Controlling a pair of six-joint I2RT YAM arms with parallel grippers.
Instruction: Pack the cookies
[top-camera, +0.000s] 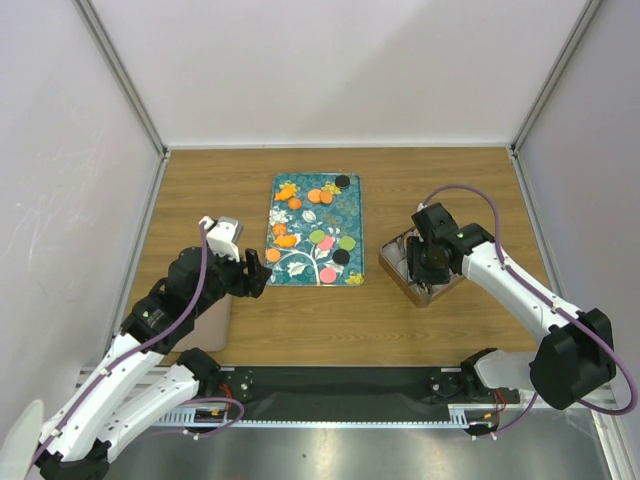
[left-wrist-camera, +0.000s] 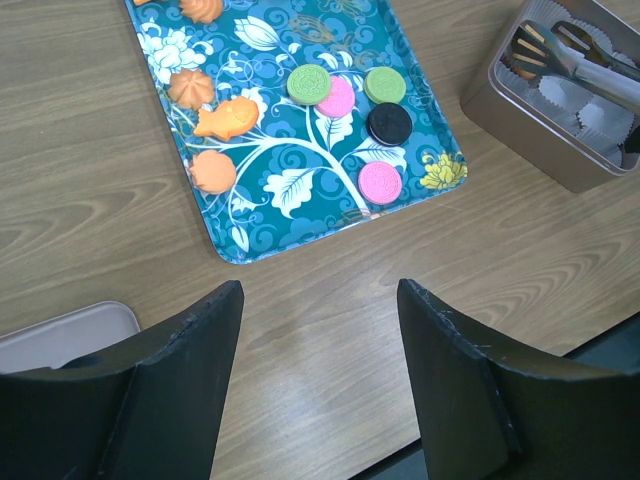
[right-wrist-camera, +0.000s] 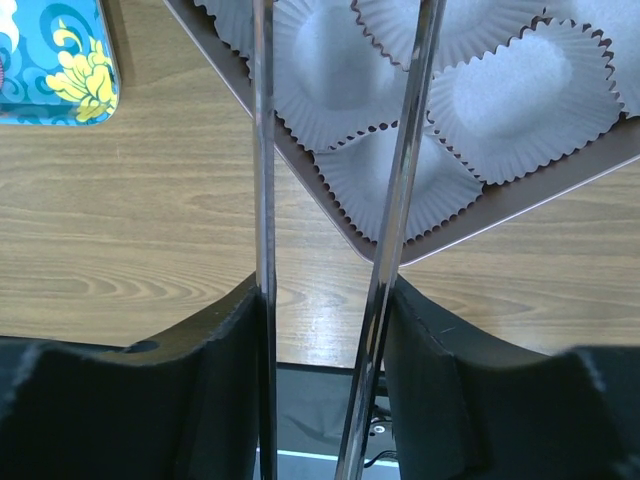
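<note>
A teal rectangular tray with white leaf and flower prints (top-camera: 352, 205) lies at the middle of the wood-grain worktop (top-camera: 320, 325). It carries the cookies (left-wrist-camera: 309, 84): small flat round discs. Green, pink and black ones are clustered toward its near right corner, and orange and black ones lie at the far end. Ridged orange pieces, one fish-shaped (left-wrist-camera: 228, 118), line its left side.

The left hand (top-camera: 255, 275) hovers well above bare wood just off the tray's near left corner. Its two dark fingers (left-wrist-camera: 190, 340) are spread wide and hold nothing. A pale slab with rounded corners (left-wrist-camera: 60, 330) (lid or box, hard to tell) lies beside it.

To the right of the tray, slightly apart from it, stands a brownish metal tin (top-camera: 393, 270) packed with white pleated paper cups (right-wrist-camera: 510, 85). The right hand (top-camera: 432, 268) is poised over the tin's near edge. Its fingers are drawn in narrow around a pair of slim shiny metal tongs (right-wrist-camera: 264, 150). The two blades press against the inner faces of the fingers and reach forward over the paper cups. The tips are out of the wrist camera's view. From the left wrist camera, the tong ends (left-wrist-camera: 545, 45) appear above the cups with nothing visible between them.
</note>
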